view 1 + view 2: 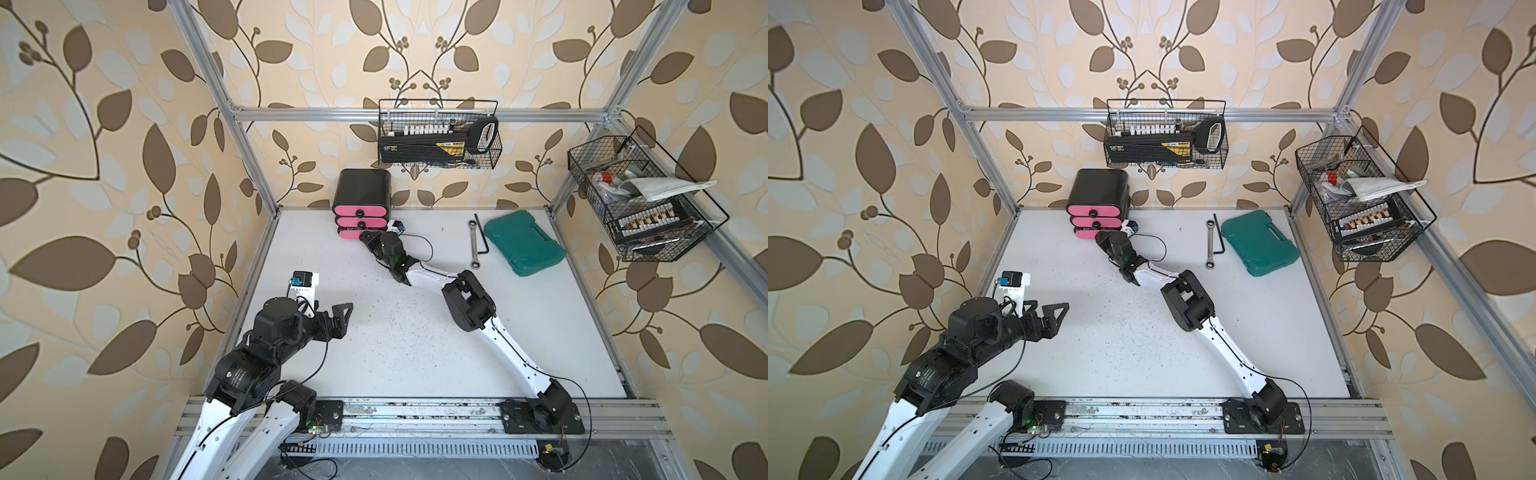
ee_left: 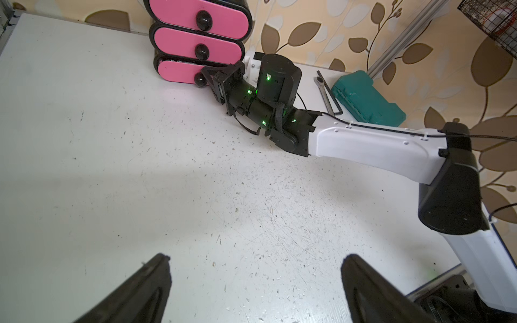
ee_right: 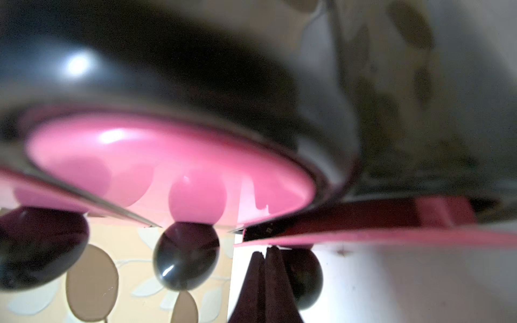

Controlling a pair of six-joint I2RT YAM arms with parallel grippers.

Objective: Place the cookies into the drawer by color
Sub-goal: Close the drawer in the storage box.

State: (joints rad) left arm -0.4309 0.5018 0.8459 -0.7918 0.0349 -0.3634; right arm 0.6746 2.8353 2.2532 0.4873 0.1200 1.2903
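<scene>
The drawer (image 1: 361, 189) is a small black box with three pink fronts. It stands at the far edge of the tabletop (image 1: 415, 332), nearer the far left corner. The bottom pink front (image 2: 179, 72) sticks out a little more than the two above it. Something shows in the gap behind it, but it is too small to tell what. The right gripper (image 1: 368, 237) reaches down to this bottom front. Its two fingers (image 3: 251, 279) are pressed tight together with nothing between them. They sit just beside the round black knob (image 3: 305, 276), not around it. The left gripper (image 1: 1046, 309) hangs over the near left part of the tabletop, well apart from the drawer. Its fingers are spread wide and hold nothing. A green case (image 1: 523, 243) lies near the far right corner, with a wrench (image 1: 473, 245) just beside it.
</scene>
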